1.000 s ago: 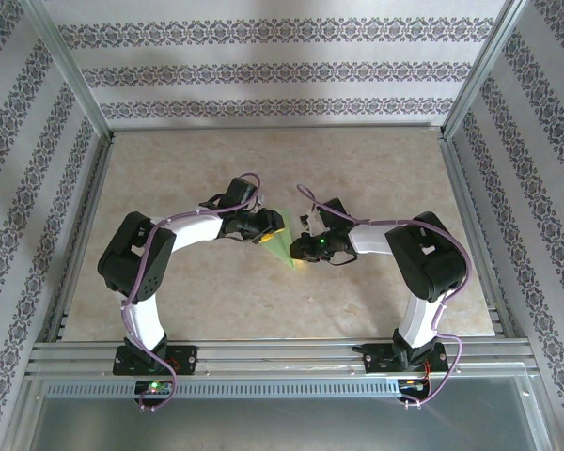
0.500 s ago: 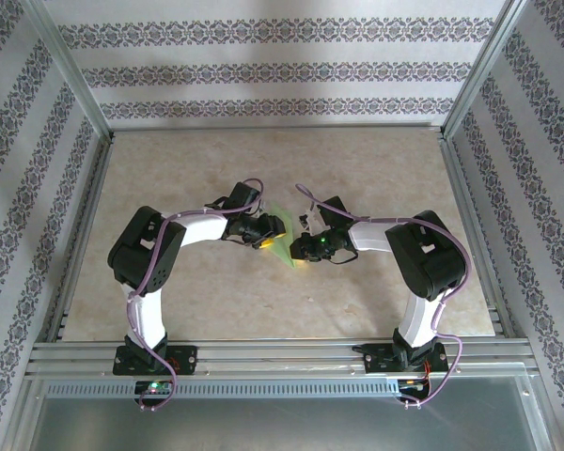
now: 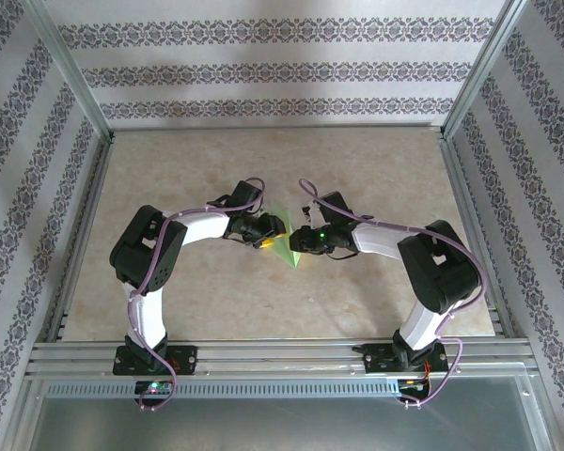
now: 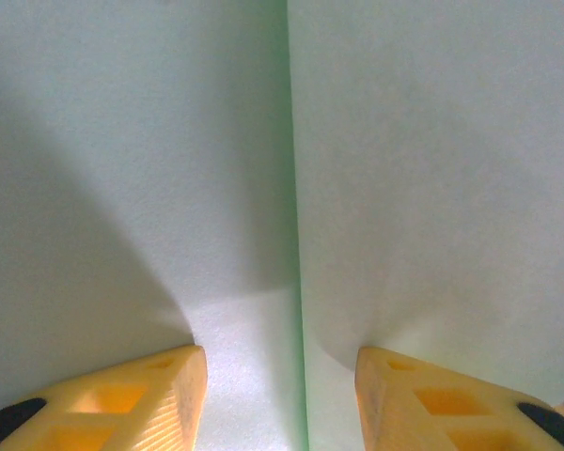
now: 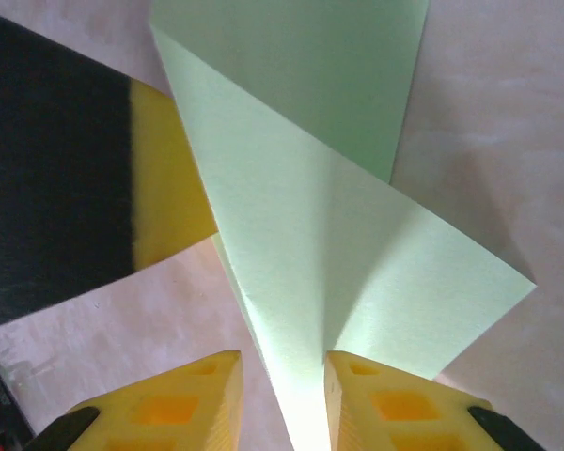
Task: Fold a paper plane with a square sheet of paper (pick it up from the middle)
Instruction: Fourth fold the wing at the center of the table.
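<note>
The light green sheet of paper, folded to a point, lies at the table's middle between both grippers. In the left wrist view the paper spans the frame, with a straight centre crease running top to bottom. My left gripper is open; its yellow fingertips rest against the paper on either side of the crease. In the right wrist view the paper narrows toward my right gripper, which is open. The narrow end passes between its jaws, touching the right finger and clear of the left one.
The beige table is walled by patterned panels and aluminium posts. A metal rail runs along the near edge by the arm bases. The left gripper's yellow and black finger stands close beside the paper in the right wrist view.
The right gripper's jaws have spread apart around the paper's narrow end, and the right arm's elbow swung outward to the right. The left arm shifted slightly early on, then held.
</note>
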Motion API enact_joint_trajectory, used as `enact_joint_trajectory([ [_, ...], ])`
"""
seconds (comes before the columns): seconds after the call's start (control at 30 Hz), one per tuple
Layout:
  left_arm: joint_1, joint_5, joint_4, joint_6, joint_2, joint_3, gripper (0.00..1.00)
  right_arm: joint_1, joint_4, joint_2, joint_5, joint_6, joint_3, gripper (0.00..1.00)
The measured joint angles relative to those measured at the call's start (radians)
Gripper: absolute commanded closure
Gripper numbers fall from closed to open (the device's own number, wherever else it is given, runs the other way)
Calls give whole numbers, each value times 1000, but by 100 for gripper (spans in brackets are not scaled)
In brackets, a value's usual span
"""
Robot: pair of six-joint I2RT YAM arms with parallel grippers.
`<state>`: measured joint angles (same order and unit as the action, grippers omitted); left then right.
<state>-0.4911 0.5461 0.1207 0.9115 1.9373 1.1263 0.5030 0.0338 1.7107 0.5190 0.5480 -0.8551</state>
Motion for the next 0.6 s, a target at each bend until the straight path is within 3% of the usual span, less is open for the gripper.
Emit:
enact_joint_trajectory([
  [0.43,0,-1,2,0,0,0,55,50,18,26,-110,40,-7,71],
  [0.6,0,-4,4,0,0,0,57,63,27,51,-134,43,-45,76],
])
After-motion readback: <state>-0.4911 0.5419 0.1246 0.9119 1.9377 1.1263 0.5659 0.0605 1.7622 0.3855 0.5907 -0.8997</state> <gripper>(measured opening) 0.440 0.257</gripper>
